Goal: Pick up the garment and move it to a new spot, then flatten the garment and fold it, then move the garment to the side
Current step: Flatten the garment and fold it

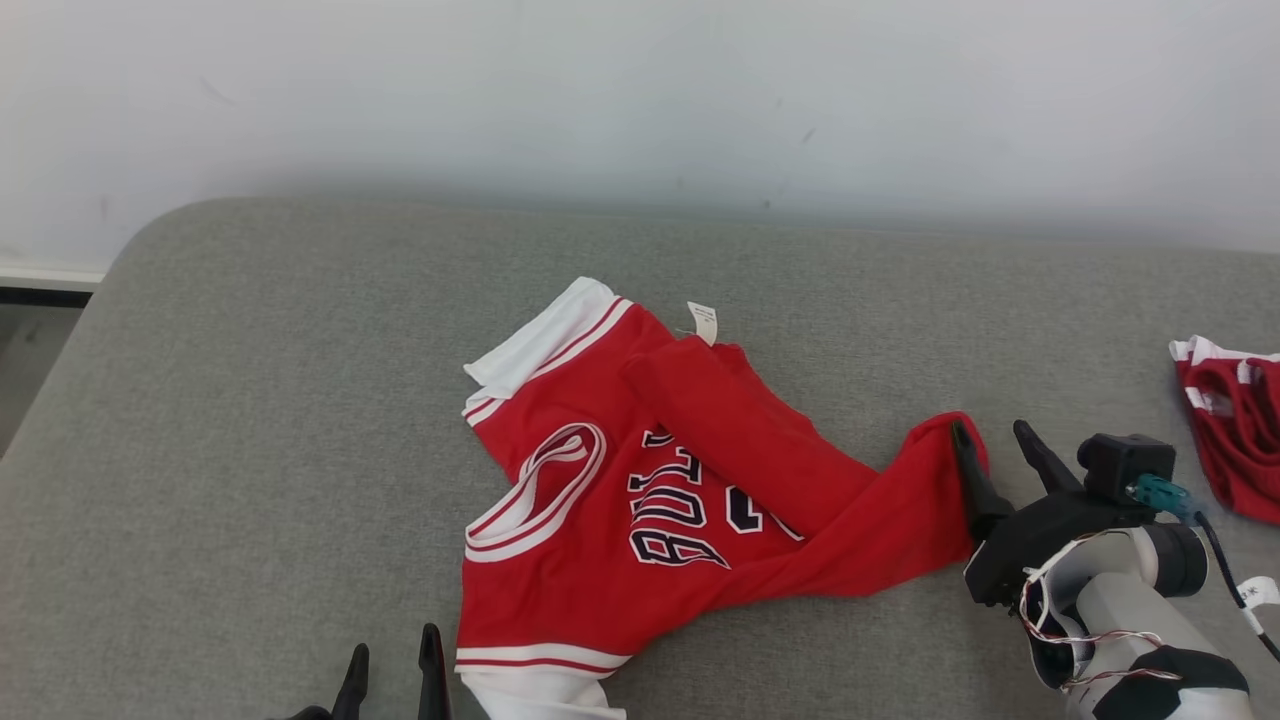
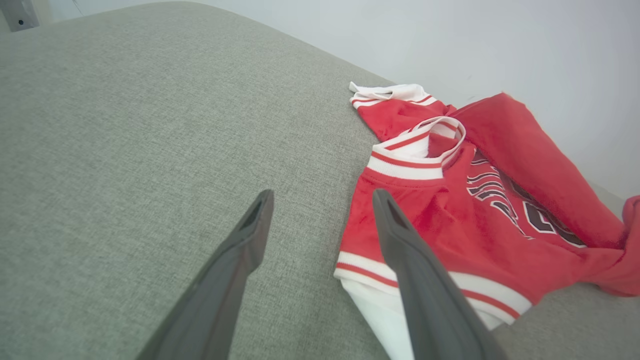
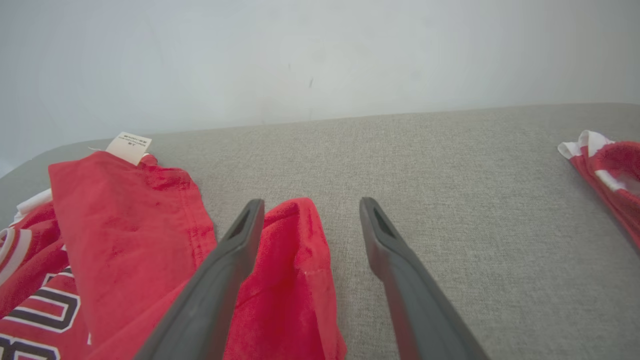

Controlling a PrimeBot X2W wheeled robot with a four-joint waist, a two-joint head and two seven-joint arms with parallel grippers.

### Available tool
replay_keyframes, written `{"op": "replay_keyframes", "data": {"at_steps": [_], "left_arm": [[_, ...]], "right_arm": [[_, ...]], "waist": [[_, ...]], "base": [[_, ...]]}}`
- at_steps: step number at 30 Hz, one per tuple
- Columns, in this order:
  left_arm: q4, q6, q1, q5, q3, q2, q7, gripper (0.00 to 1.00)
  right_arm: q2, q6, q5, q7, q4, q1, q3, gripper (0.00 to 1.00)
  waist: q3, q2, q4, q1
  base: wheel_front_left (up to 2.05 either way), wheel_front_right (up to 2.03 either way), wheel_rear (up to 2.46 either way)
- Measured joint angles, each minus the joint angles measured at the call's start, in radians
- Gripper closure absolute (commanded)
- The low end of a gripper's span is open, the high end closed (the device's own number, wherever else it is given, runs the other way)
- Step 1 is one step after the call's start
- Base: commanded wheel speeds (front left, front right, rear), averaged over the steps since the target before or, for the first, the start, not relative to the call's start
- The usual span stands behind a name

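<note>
We find the cushion (image 1: 250,400) bare toward its left edge; the garment (image 1: 600,500) blocks the middle; a red cloth (image 1: 1235,440) crowds the right edge.

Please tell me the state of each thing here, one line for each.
garment: crumpled on the grey cushion, partly folded over itself, not held.
left gripper: open, empty, beside the garment.
right gripper: open, at the garment's red corner.
smaller red garment: bunched, on the cushion at the far right.

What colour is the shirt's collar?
The collar is white with red stripes; best in left wrist view.
</note>
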Motion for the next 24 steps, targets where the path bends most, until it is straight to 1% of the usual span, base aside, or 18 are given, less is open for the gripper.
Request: {"op": "replay_keyframes", "data": {"at_steps": [3,5,9,12,15,19,24], "left_arm": [[-0.005,0.002,0.002,0.0,0.004,0.0,0.0,0.0],[-0.008,0.003,0.003,0.0,0.009,0.0,0.0,0.0],[-0.012,0.003,0.004,0.001,0.013,0.0,0.0,0.0],[-0.018,0.005,0.009,0.001,0.012,0.0,0.0,0.0],[-0.022,0.011,0.025,0.001,0.01,0.0,0.0,0.0],[-0.023,0.011,0.034,0.0,-0.006,0.0,0.0,0.0],[-0.006,0.01,0.049,0.002,-0.034,0.0,0.0,0.0]], "right_arm": [[-0.012,0.0,0.041,-0.009,-0.062,0.026,-0.003,0.0],[-0.021,0.0,0.061,-0.011,-0.144,0.072,-0.026,0.0],[-0.042,0.0,0.043,-0.012,-0.297,0.205,-0.105,0.0],[-0.028,0.0,-0.001,-0.012,-0.394,0.313,-0.18,0.0],[0.005,0.0,-0.069,-0.012,-0.478,0.404,-0.238,0.0],[0.077,0.0,-0.132,-0.012,-0.571,0.501,-0.314,0.0],[0.158,0.0,-0.211,-0.012,-0.672,0.583,-0.363,0.0]], "waist": [[-0.004,0.0001,-0.016,0.0],[-0.006,0.0,-0.028,0.0],[-0.014,0.0,-0.049,0.0],[-0.021,0.0,-0.059,-0.0002],[-0.028,0.0,-0.065,-0.0002],[-0.034,0.0,-0.068,-0.0002],[-0.041,-0.0001,-0.067,-0.0003]], "base": [[0.0,0.0,0.0],[0.0,0.0,0.0],[0.0,0.0,0.0],[0.0,0.0,0.0],[0.0,0.0,0.0],[0.0,0.0,0.0],[0.0,0.0,0.0]]}}
